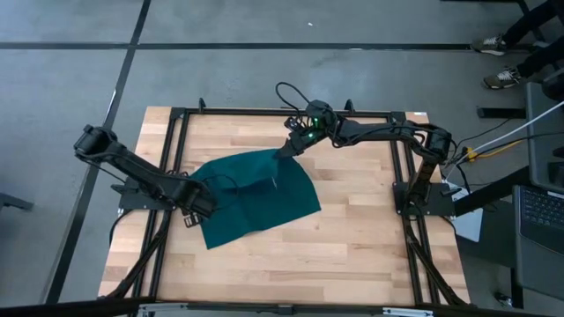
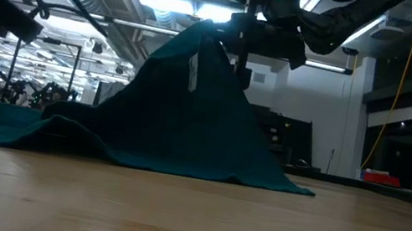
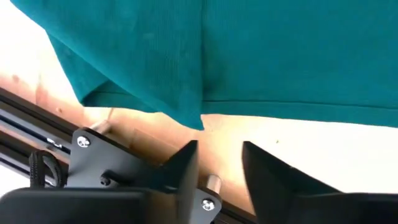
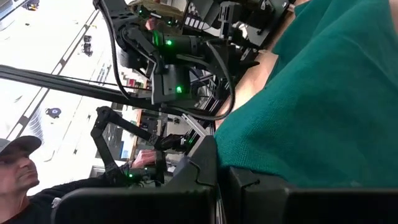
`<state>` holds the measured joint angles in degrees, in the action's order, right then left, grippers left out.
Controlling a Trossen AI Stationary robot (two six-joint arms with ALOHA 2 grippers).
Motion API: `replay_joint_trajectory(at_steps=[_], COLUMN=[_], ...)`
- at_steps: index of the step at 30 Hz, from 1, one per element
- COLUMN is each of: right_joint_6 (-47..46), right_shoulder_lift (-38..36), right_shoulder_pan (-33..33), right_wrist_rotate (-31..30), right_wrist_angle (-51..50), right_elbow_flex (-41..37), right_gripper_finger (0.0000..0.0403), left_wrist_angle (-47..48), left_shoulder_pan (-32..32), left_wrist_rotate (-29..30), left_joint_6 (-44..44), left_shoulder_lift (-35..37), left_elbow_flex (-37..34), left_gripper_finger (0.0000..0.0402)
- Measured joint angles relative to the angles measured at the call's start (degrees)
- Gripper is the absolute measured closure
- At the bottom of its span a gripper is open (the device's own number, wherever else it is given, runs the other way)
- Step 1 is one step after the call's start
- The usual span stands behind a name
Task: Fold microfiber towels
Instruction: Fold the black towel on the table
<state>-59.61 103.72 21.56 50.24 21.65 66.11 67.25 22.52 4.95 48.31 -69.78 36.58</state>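
Note:
The dark teal microfiber towel (image 1: 256, 198) lies left of the table's middle, and its far corner is lifted into a tent (image 2: 191, 104). A small white tag (image 2: 193, 72) hangs on the raised slope. My right gripper (image 1: 291, 146) is above the table's far middle, shut on that raised corner. My left gripper (image 1: 189, 211) points down at the towel's left side. Its fingers (image 3: 217, 160) are open, just short of a towel corner (image 3: 198, 122), with bare wood between them. My right gripper pinches the towel's far corner (image 4: 249, 155) between its two fingers. It comes in nearly level from the table's far right. That corner is held clear of the table. The cloth slopes down from it, and the towel's near and left parts (image 2: 33, 132) lie on the wood.
A black metal frame (image 1: 172, 150) runs along the table's edges, and one rail (image 3: 93, 155) lies right beside my left fingers. Bare wood (image 1: 352, 246) stretches to the near and right of the towel. A person (image 4: 18, 168) shows beyond the table, and shoes (image 1: 498, 46) stand on the floor.

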Motion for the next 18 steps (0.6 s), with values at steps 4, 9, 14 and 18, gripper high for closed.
replay_joint_trajectory(at_steps=[4,9,14,18], right_joint_6=[-0.3,-0.4,-0.7,-1.3], right_shoulder_lift=[0.0,0.0,0.0,0.0], right_shoulder_pan=[0.0,0.0,0.0,0.0], right_wrist_rotate=[0.2,0.4,0.7,0.9], right_wrist_angle=[0.4,0.7,1.0,2.1], right_elbow_flex=[0.0,0.0,0.0,0.0], right_gripper_finger=[0.0403,0.0403,0.0403,0.0403], left_wrist_angle=[-1.3,-3.6,-4.5,-5.6], left_shoulder_pan=[0.0,-0.1,-1.1,-2.0], left_wrist_rotate=[1.4,5.4,7.5,7.6], left_joint_6=[-0.6,-0.4,0.5,0.0], left_shoulder_lift=[0.0,-1.8,-3.8,-4.5], left_elbow_flex=[0.0,-1.8,-2.6,-3.6], left_gripper_finger=[0.0212,0.0189,0.0201,0.0212])
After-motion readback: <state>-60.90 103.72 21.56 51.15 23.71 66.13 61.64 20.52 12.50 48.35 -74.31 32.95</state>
